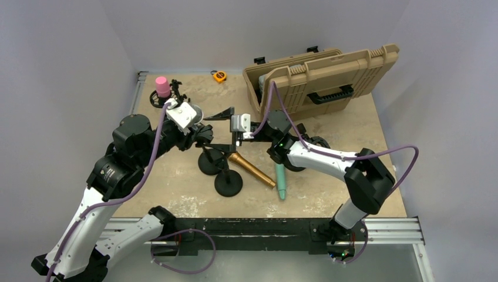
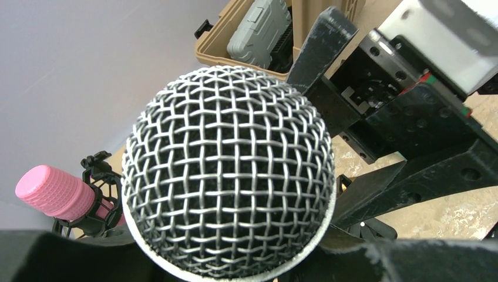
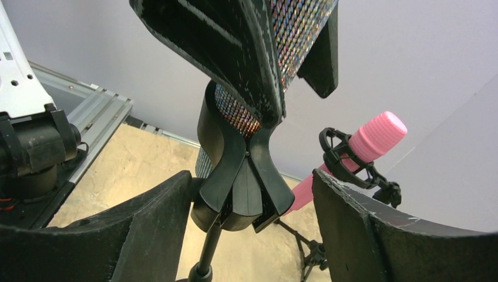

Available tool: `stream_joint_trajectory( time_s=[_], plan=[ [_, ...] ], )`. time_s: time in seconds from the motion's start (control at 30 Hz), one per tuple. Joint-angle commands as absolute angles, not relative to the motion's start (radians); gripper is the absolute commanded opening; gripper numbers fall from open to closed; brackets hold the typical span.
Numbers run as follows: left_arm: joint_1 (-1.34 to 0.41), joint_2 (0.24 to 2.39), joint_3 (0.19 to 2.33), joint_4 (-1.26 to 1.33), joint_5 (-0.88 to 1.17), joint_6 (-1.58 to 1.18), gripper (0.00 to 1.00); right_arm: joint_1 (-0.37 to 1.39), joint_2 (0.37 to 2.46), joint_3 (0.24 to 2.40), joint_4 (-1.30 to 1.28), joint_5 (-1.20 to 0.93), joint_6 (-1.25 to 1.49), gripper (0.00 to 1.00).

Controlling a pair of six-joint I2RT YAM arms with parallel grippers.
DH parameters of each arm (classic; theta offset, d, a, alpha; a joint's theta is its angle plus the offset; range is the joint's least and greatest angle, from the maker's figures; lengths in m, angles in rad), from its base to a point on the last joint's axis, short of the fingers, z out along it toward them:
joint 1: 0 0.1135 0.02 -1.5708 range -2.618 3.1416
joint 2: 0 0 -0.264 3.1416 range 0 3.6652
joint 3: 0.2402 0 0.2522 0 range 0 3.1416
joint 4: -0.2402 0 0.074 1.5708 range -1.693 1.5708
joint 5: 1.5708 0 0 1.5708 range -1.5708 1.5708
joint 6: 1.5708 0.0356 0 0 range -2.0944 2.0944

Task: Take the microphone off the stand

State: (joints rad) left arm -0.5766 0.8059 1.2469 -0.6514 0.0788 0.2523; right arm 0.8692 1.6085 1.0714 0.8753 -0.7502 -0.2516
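Observation:
A microphone with a silver mesh head and a glittery body sits in the black clip of a stand with a thin pole. My left gripper is shut on the microphone's body just below the head, and its fingers show at the top of the right wrist view. My right gripper is open with its jaws on either side of the clip, the right jaw a little apart from it. In the top view the two grippers, left and right, meet mid-table.
Two round black stand bases stand in front of the grippers. A gold microphone and a teal one lie on the table. A pink microphone sits in a shock mount at the back left. An open tan case stands at the back right.

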Motion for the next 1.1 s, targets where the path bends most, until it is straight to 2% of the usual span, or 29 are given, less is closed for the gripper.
stream_joint_trajectory(
  time_s=[0.0, 0.07, 0.27, 0.3, 0.4, 0.47, 0.63, 0.77, 0.87, 0.93, 1.0, 1.03, 1.07],
  plan=[
    [-0.579, 0.804, 1.275, -0.645, 0.106, 0.224, 0.00, 0.867, 1.638, 1.122, 0.838, -0.719, -0.272, 0.72],
    [-0.579, 0.805, 1.276, -0.644, 0.108, 0.224, 0.00, 0.868, 1.653, 1.134, 0.824, -0.724, -0.277, 0.70],
    [-0.579, 0.806, 1.275, -0.642, 0.111, 0.223, 0.00, 0.867, 1.650, 1.134, 0.837, -0.753, -0.280, 0.54],
    [-0.580, 0.807, 1.275, -0.642, 0.111, 0.224, 0.00, 0.868, 1.643, 1.129, 0.844, -0.757, -0.279, 0.54],
    [-0.579, 0.805, 1.273, -0.643, 0.110, 0.224, 0.00, 0.867, 1.617, 1.104, 0.894, -0.768, -0.264, 0.65],
    [-0.579, 0.803, 1.273, -0.644, 0.108, 0.224, 0.00, 0.867, 1.603, 1.093, 0.909, -0.769, -0.259, 0.68],
    [-0.578, 0.805, 1.272, -0.641, 0.112, 0.224, 0.00, 0.867, 1.599, 1.091, 0.909, -0.771, -0.255, 0.67],
    [-0.579, 0.804, 1.272, -0.644, 0.112, 0.223, 0.00, 0.867, 1.602, 1.098, 0.904, -0.777, -0.257, 0.63],
    [-0.579, 0.800, 1.274, -0.645, 0.113, 0.222, 0.00, 0.867, 1.624, 1.117, 0.879, -0.769, -0.265, 0.51],
    [-0.578, 0.800, 1.280, -0.646, 0.115, 0.222, 0.00, 0.868, 1.644, 1.137, 0.830, -0.726, -0.281, 0.32],
    [-0.580, 0.804, 1.288, -0.650, 0.120, 0.221, 0.00, 0.871, 1.655, 1.143, 0.820, -0.719, -0.287, 0.07],
    [-0.580, 0.806, 1.293, -0.653, 0.123, 0.220, 0.00, 0.870, 1.655, 1.142, 0.825, -0.719, -0.288, 0.00],
    [-0.579, 0.809, 1.297, -0.656, 0.124, 0.220, 0.00, 0.871, 1.652, 1.137, 0.833, -0.715, -0.285, 0.00]
  ],
)
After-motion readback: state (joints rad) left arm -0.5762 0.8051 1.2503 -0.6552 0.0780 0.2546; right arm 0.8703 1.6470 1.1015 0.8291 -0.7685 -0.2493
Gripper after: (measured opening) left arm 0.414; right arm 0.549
